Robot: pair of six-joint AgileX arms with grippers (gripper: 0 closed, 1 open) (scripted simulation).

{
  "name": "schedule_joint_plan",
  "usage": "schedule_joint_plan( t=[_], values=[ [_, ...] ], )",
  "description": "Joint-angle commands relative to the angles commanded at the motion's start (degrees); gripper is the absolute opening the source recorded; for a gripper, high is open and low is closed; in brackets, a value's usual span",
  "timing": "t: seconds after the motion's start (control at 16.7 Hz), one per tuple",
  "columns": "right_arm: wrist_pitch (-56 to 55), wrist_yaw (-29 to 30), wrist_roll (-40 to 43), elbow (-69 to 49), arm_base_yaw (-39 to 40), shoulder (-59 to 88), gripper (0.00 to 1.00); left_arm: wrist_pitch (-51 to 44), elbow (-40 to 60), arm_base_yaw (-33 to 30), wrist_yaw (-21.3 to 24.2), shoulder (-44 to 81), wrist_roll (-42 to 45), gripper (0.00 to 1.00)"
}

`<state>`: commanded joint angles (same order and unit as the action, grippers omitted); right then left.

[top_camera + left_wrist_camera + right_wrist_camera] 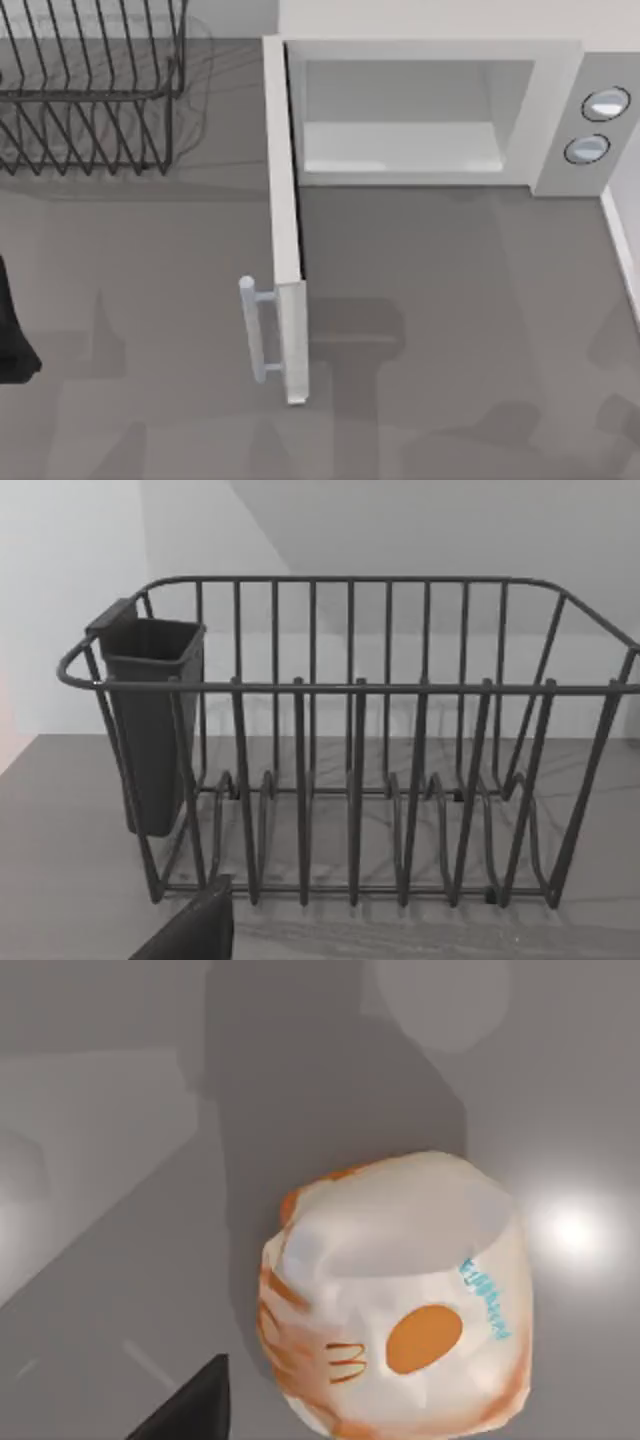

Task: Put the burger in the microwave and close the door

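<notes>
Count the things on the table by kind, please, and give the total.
Microwave, door open: 1
Dish rack with a cup on its side: 1
Burger: 1
Total: 3

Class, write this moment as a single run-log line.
door: open | microwave: cavity empty | burger: under right wrist camera | dish rack: faces left wrist

One microwave (430,110), one burger (400,1300), one dish rack (350,740), two buttons (605,104).
</notes>
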<state>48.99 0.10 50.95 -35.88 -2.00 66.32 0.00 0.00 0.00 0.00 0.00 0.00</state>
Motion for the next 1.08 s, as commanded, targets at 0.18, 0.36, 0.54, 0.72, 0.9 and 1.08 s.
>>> schedule_joint_plan(
  t=[0.18,0.36,0.54,0.72,0.9,1.08],
  values=[
    [5.97,-0.03,6.08,-4.59,-0.24,6.99,1.0,0.0,0.0,0.0,0.0,0.0,0.0,1.0],
    [7.96,-0.01,8.12,-6.29,-0.36,8.97,1.0,0.0,0.0,0.0,0.0,0.0,0.0,1.0],
    [7.96,-0.01,8.12,-6.29,-0.36,8.97,1.0,0.0,0.0,0.0,0.0,0.0,0.0,1.0],
    [6.91,-0.02,7.99,-5.55,-0.15,9.33,1.0,0.0,0.0,0.0,0.0,0.0,0.0,1.0],
    [1.14,-0.02,7.86,-2.65,-0.19,12.22,1.0,0.0,0.0,0.0,0.0,0.0,0.0,1.0],
    [-7.98,-0.03,7.81,1.56,-0.18,16.57,1.0,0.0,0.0,0.0,0.0,0.0,0.0,1.0]
  ],
)
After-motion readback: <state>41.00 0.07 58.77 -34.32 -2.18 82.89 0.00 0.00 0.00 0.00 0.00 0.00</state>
